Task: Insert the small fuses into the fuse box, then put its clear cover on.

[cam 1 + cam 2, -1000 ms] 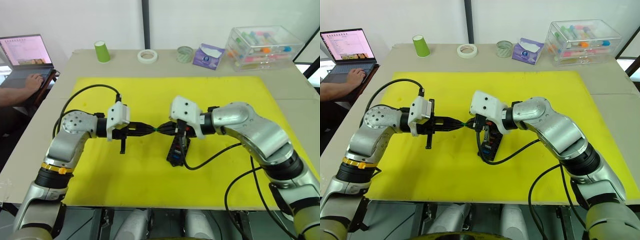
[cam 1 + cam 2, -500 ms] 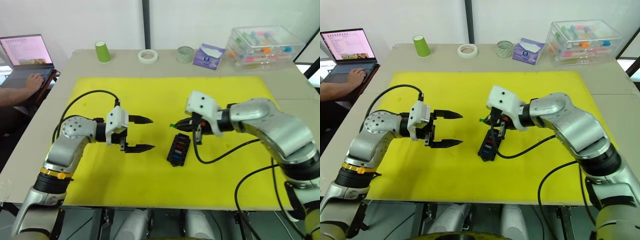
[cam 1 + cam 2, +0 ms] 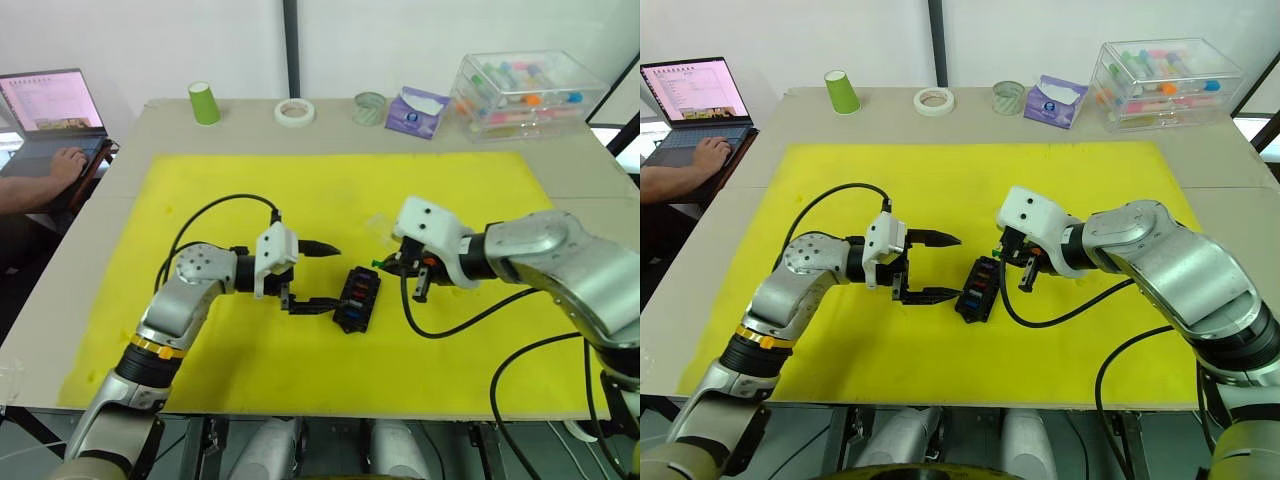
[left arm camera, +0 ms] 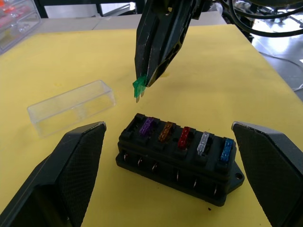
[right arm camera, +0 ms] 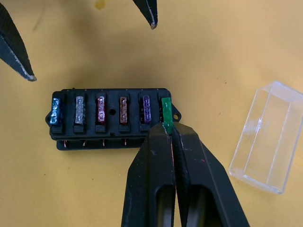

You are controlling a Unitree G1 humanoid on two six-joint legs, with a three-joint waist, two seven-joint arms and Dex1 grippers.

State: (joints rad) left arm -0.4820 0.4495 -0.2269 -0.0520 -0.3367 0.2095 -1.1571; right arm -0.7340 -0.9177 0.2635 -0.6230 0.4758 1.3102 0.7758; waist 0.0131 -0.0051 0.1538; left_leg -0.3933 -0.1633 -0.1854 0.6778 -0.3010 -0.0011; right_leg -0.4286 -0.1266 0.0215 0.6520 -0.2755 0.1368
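The fuse box [image 3: 357, 298] is lying on the yellow mat [image 3: 200, 190], near the middle, between the two arms. Five small fuses are already sitting in its slots: blue [image 5: 56, 111], grey [image 5: 79, 109], red [image 5: 101, 109], amber [image 5: 123, 109] and purple [image 5: 146, 107]. The last slot, at the far end of the row, is still empty.

The right gripper [image 5: 167, 128] is hanging just above that empty end, and its two fingers are pinching the green fuse [image 4: 139, 87] at the tips. The fuse is not touching the box yet.

The left gripper [image 3: 322, 276] is waiting just to the left of the box with its fingers spread wide and nothing between them.

The clear cover [image 4: 71, 108] is lying on the mat just beyond the box, on the far right side of it, close to the right gripper and apart from the box.

At the far left, a person's hand [image 3: 68, 162] is resting on a laptop [image 3: 50, 110].
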